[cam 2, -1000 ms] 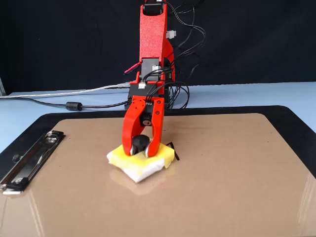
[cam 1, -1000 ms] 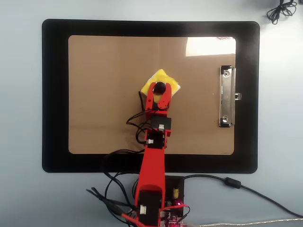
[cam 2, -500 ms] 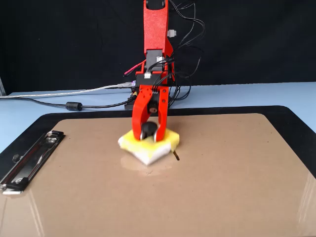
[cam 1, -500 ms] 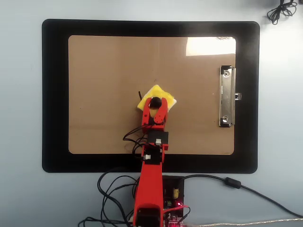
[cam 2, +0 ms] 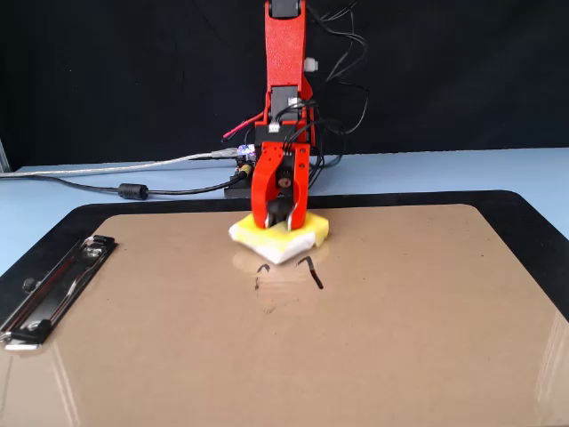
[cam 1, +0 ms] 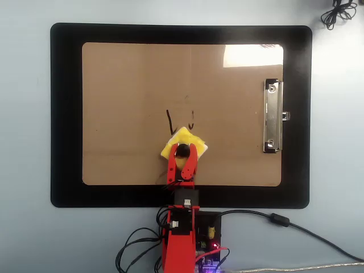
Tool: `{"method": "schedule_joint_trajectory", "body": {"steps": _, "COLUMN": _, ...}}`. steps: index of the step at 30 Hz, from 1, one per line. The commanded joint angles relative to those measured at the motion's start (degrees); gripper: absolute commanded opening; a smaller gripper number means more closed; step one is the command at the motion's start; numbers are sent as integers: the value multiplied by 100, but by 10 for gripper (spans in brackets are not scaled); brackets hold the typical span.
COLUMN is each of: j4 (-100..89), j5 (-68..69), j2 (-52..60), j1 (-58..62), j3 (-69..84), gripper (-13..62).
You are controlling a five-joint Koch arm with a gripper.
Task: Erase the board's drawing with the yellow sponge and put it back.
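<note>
I have the red hand (cam 1: 182, 152) clamped on the black round knob of the small square yellow sponge (cam 1: 185, 140), which rests flat on the large brown hardboard clipboard (cam 1: 125, 102) near its arm-side edge. Remnants of the thin black marker drawing (cam 1: 169, 121) show just beyond the sponge. The clipboard lies on a black mat (cam 1: 65, 114) on the pale blue table (cam 1: 25, 136).

arm (cam 2: 284, 53): red, held nearly upright over its base, wrist bent downward | gripper (cam 2: 280, 222): pointed down, both red jaws seen side by side, closed around the black knob (cam 2: 279, 210) of the yellow sponge (cam 1: 183, 142) | fingertips pressed at sponge level
</note>
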Motion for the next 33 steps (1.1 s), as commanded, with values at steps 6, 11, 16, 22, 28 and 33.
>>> {"method": "schedule_joint_trajectory", "body": {"steps": 6, "j4": -229, "j5": -606, "j2": -1802, "j1": -729, "j3": -1723, "gripper": -82}}
{"method": "schedule_joint_trajectory", "body": {"steps": 11, "j4": -527, "j5": -686, "j2": -3252, "j1": -923, "j3": -2918, "gripper": -82}}
{"method": "schedule_joint_trajectory", "body": {"steps": 16, "j4": -703, "j5": -686, "j2": -1898, "j1": -1028, "j3": -1433, "gripper": -82}}
{"method": "schedule_joint_trajectory", "body": {"steps": 22, "j4": -527, "j5": -668, "j2": 53, "j1": -1248, "j3": -18, "gripper": -82}}
{"method": "schedule_joint_trajectory", "body": {"steps": 28, "j4": -589, "j5": -659, "j2": -2188, "j1": -1195, "j3": -1731, "gripper": -82}}
{"method": "schedule_joint_trajectory", "body": {"steps": 33, "j4": -677, "j5": -642, "j2": -2733, "j1": -694, "j3": -2109, "gripper": -82}}
